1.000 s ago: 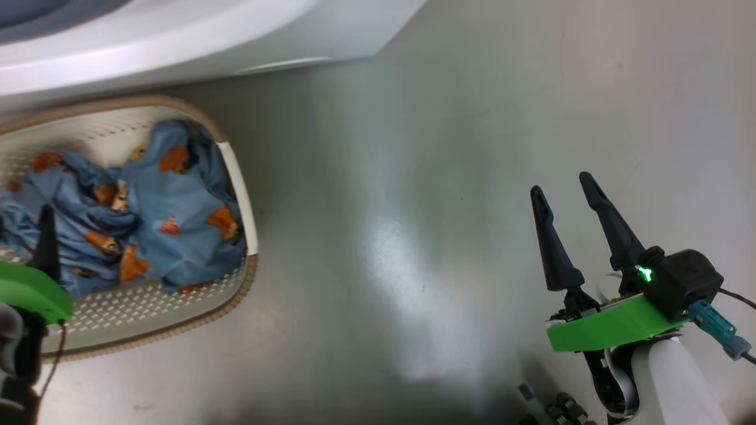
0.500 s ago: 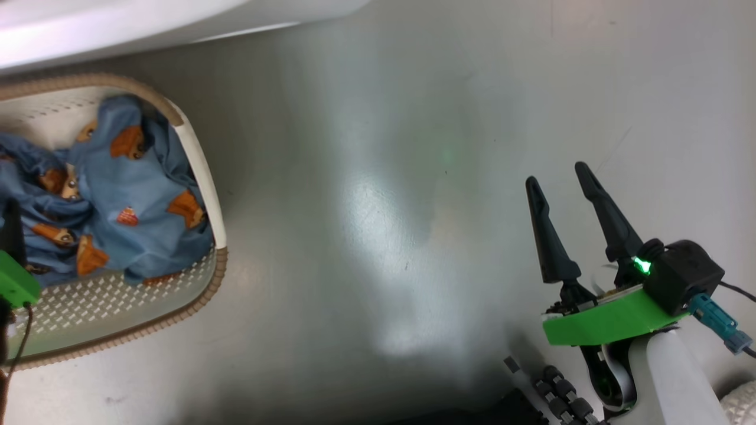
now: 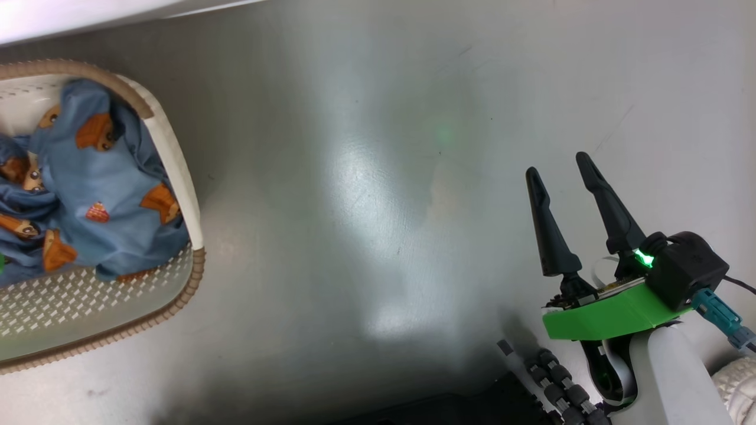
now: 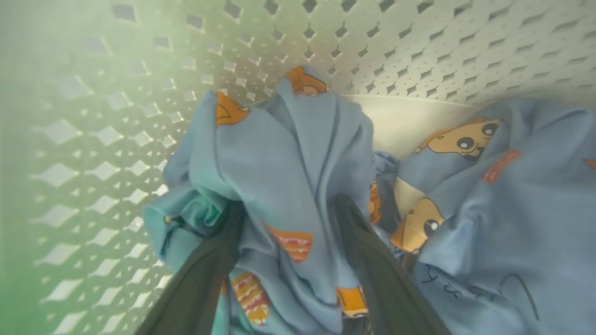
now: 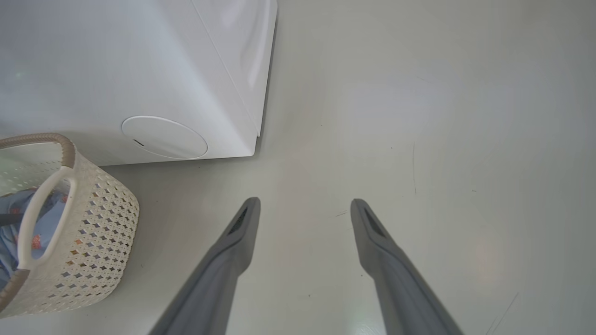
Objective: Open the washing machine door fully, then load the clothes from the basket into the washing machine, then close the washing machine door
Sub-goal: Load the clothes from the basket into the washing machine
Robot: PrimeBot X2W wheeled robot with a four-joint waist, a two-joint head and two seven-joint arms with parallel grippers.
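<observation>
Swinging right, the head camera has slid the basket [image 3: 177, 171] leftward in view. Left gripper [image 4: 291, 207], fingers spread, straddles a fold of the clothes [image 4: 288, 153] inside it. Right gripper [image 3: 557, 164] hangs released over the floor [image 3: 378, 206]; the washing machine [image 5: 139, 70] stands beyond, to its left.

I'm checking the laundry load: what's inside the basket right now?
Inside the basket lie crumpled light-blue clothes with orange motifs, and the open left gripper straddles one fold. The fabric covers much of the basket's bottom, so anything beneath it cannot be seen.
</observation>
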